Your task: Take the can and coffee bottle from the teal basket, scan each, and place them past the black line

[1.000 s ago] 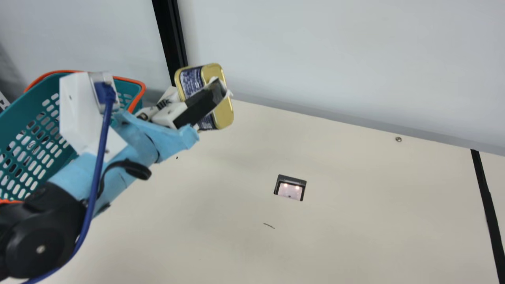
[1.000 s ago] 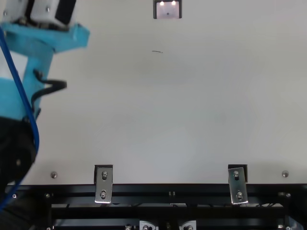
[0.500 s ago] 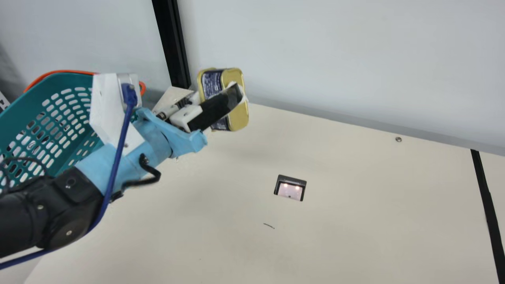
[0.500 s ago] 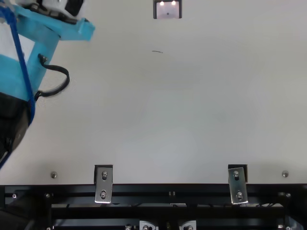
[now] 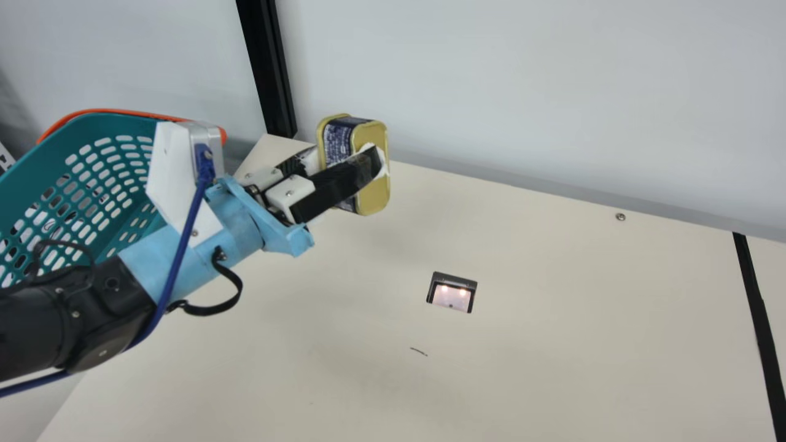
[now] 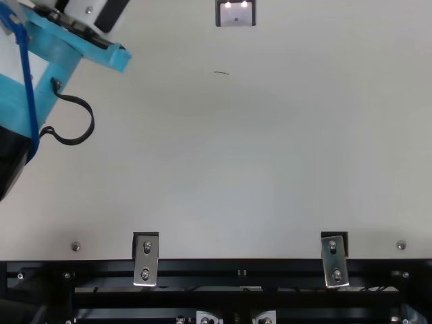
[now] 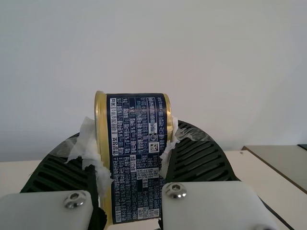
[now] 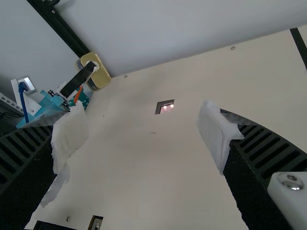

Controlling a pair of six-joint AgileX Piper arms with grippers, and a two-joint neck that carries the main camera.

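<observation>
clearly, gold can [image 5: 372, 197] held in left gripper [image 5: 347, 158], pale-printed navy label [image 7: 136, 143]; right gripper [image 8: 143, 136] wide

We've got the gold-and-navy can [image 5: 372, 196] sideways in midair near the slotted teal basket [image 5: 98, 127] (contents hard to make out, tbh), well apart from the black line [image 5: 761, 319].

Left of centre, can [image 5: 372, 197]: dark blue label [image 7: 136, 189], rows of small pale print, square code [image 7: 153, 147]; wording too small.

A black post [image 5: 266, 67] rises by a pale grey wall [image 5: 522, 92].
</observation>
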